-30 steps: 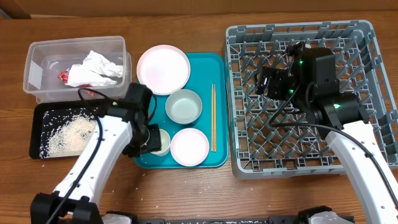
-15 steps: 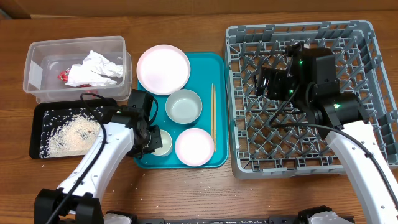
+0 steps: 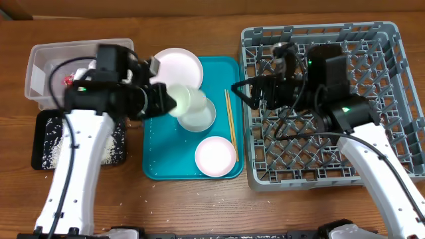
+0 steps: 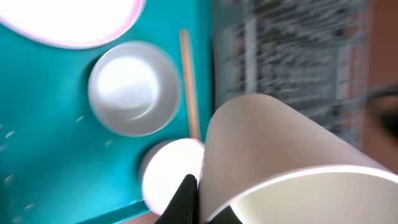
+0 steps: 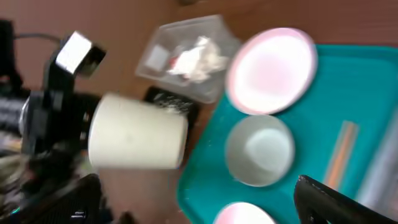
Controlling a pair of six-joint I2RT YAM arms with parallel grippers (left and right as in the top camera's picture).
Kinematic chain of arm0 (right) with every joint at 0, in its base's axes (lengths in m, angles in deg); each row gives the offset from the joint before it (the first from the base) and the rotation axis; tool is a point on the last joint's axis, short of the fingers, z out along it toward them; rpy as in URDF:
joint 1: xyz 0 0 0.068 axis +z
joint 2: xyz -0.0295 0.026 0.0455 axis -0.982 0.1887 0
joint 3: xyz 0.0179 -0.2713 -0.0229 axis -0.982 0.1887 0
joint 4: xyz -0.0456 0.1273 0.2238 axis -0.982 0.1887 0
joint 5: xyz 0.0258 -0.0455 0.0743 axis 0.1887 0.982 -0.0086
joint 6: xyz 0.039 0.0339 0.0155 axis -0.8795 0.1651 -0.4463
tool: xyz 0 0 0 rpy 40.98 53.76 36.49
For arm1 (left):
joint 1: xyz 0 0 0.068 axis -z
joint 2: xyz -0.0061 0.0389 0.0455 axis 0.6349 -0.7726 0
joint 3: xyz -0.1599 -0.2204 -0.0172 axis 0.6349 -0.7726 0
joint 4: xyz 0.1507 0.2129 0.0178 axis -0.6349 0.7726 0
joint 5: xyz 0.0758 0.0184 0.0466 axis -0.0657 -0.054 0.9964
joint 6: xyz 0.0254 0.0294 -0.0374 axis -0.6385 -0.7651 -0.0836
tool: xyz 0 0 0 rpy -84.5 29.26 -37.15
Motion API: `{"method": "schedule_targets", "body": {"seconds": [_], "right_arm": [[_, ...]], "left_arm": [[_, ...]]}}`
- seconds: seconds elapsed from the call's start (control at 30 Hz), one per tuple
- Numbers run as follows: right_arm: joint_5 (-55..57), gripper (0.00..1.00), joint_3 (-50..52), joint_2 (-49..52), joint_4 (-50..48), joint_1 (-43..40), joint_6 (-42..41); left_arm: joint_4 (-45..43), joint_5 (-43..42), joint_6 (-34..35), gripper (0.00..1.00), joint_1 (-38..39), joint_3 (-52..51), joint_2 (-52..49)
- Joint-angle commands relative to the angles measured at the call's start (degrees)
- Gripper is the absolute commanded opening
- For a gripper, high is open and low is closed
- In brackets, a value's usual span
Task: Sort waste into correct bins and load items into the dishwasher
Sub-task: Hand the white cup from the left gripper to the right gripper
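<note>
While hanging above the teal tray (image 3: 158, 156), left gripper (image 3: 165, 101): clenched on the small white cup (image 3: 187, 99), which is tipped on its side.
Cup's place: just ahead of the left gripper, over the white bowl (image 3: 198, 116); probably clear of it, though blur hides the gap.
Right gripper (image 3: 242, 93): released, jaws wide, empty.
Chopsticks (image 3: 230, 123): below the right gripper, on the tray.
Dish rack (image 3: 372, 40): behind the right gripper.

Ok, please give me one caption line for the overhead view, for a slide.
Left gripper holds a small white cup sideways over the flat teal tray; open right gripper faces it.
</note>
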Motion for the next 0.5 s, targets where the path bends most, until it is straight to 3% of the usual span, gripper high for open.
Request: {"method": "schedule_targets", "body": {"seconds": [0.0, 0.17, 0.47], "right_arm": [[-17.31, 1.0, -1.09, 3.17, -7.23, 1.31, 0.2], [-26.49, 1.0, -1.09, 6.56, -18.93, 2.19, 0.17], [-31.63, 1.0, -1.09, 8.59, -31.36, 3.74, -0.09]], "left_arm": [[-0.46, -22.97, -2.6, 0.04, -5.44, 1.92, 0.48], [-0.5, -36.15, -2.62, 0.04, -9.18, 1.92, 0.17], [-0.09, -45.27, -2.54, 0.04, -10.12, 1.92, 0.11]]}}
